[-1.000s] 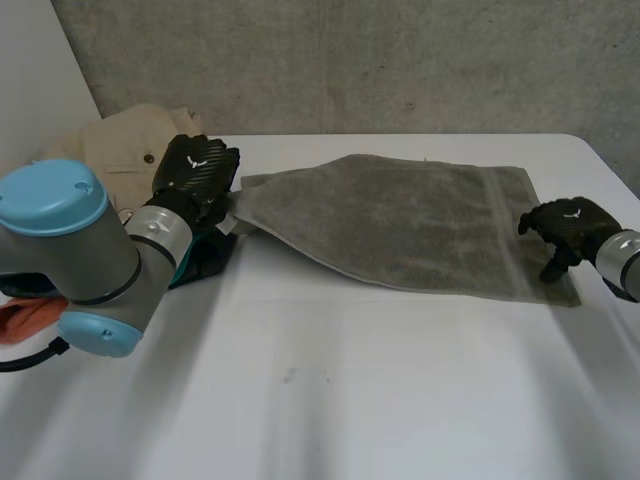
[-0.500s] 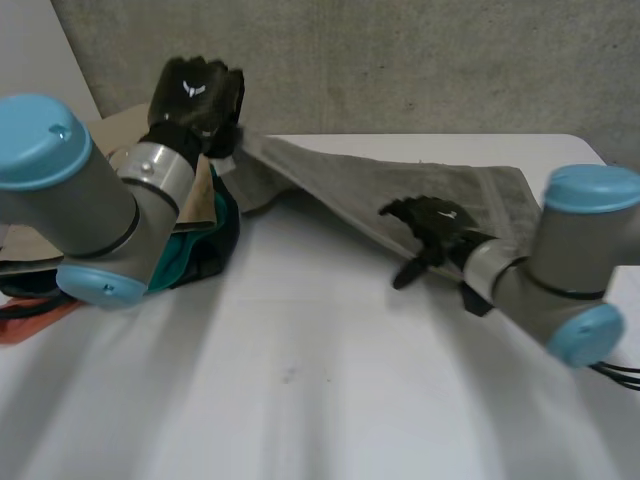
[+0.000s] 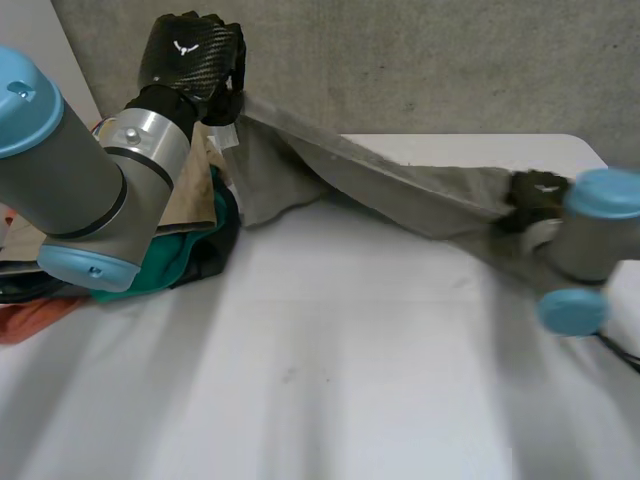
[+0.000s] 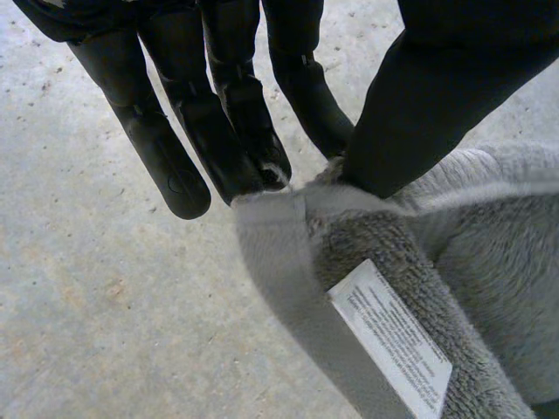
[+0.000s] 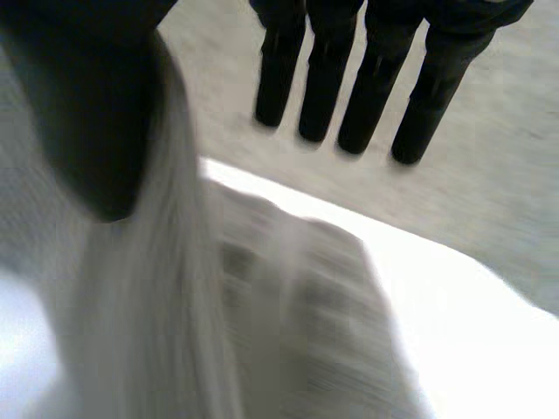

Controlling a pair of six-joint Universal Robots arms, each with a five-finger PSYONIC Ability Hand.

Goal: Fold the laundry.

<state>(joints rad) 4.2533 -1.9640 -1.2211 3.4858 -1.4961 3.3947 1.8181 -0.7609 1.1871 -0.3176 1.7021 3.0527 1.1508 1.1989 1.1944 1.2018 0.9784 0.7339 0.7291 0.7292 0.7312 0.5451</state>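
A grey towel [image 3: 400, 190] hangs stretched above the white table [image 3: 330, 380], sloping down from upper left to right. My left hand [image 3: 190, 55] is raised high at the back left, shut on the towel's corner. In the left wrist view the fingers [image 4: 218, 105] and thumb pinch the hemmed corner of the towel [image 4: 454, 262] just above its white label [image 4: 393, 336]. My right hand [image 3: 535, 190] is at the towel's low right end. There the fingers [image 5: 349, 78] are straight and apart from the thumb, with the towel [image 5: 288, 305] running beside the thumb.
A laundry pile lies at the table's left: a beige garment [image 3: 195, 195], a dark teal one [image 3: 190, 255] and an orange cloth [image 3: 30, 320]. A grey concrete wall [image 3: 420, 60] stands behind the table.
My left hand lifted the towel corner higher. My right arm swung from the towel's middle to its right end, and the towel now hangs taut between the hands.
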